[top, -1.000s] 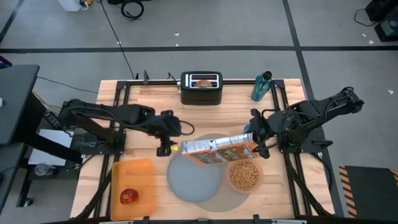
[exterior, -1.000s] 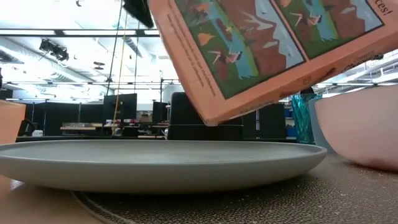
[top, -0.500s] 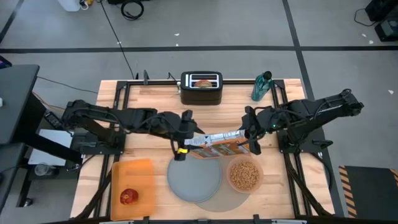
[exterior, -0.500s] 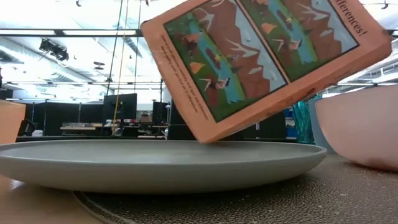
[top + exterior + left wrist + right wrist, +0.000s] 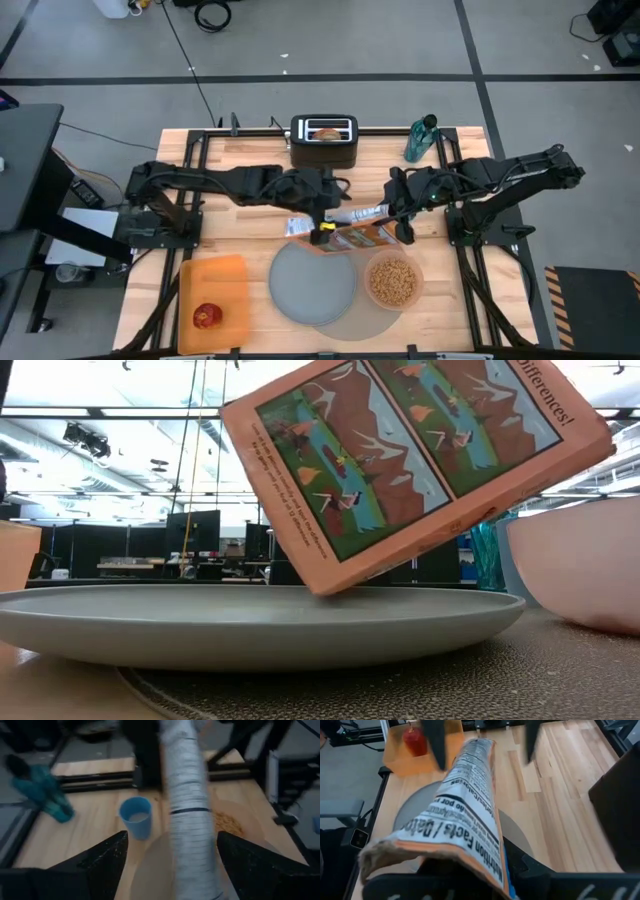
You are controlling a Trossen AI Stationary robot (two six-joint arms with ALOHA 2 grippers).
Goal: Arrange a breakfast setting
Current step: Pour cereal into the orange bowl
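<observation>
1. The right gripper (image 5: 400, 212) is clamped on the open top end of a cereal box (image 5: 352, 233), holding it tilted in the air over the far edge of the blue-grey plate (image 5: 312, 282).
2. The left gripper (image 5: 322, 228) has its fingers (image 5: 102, 865) spread apart on either side of the box's other end; whether they touch it cannot be told.
3. The plate lies on the round grey mat (image 5: 375, 320) at the table's near middle.
4. The pink bowl (image 5: 394, 281), filled with cereal, sits just right of the plate, on the mat.
5. The red apple (image 5: 207, 317) rests on the orange board (image 5: 215, 285) at near left.
6. The bagel half (image 5: 325, 130) sits in the black toaster (image 5: 324, 141) at the far edge, with a teal bottle (image 5: 421, 138) further right.
</observation>
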